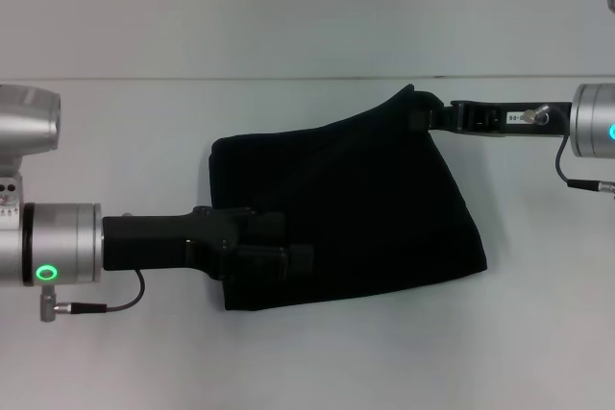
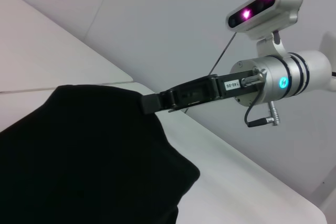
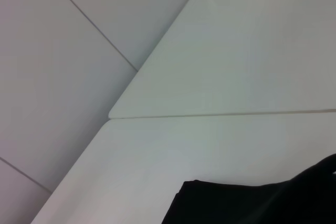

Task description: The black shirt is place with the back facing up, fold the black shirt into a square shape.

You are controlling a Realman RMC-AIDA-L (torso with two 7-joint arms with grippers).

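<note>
The black shirt (image 1: 356, 208) lies bunched into a rough folded shape in the middle of the white table (image 1: 288, 352). My right gripper (image 1: 430, 114) is at the shirt's far right corner and is shut on that corner, which rises to a peak. In the left wrist view the same right gripper (image 2: 149, 103) pinches the raised corner of the shirt (image 2: 79, 161). My left gripper (image 1: 288, 254) reaches in over the shirt's near left part, black against the black cloth. The right wrist view shows only an edge of the shirt (image 3: 252, 203).
A seam (image 1: 192, 79) runs across the far part of the white table. The left wrist view shows the table's edge (image 2: 262, 177) beyond the shirt, with a grey wall behind it.
</note>
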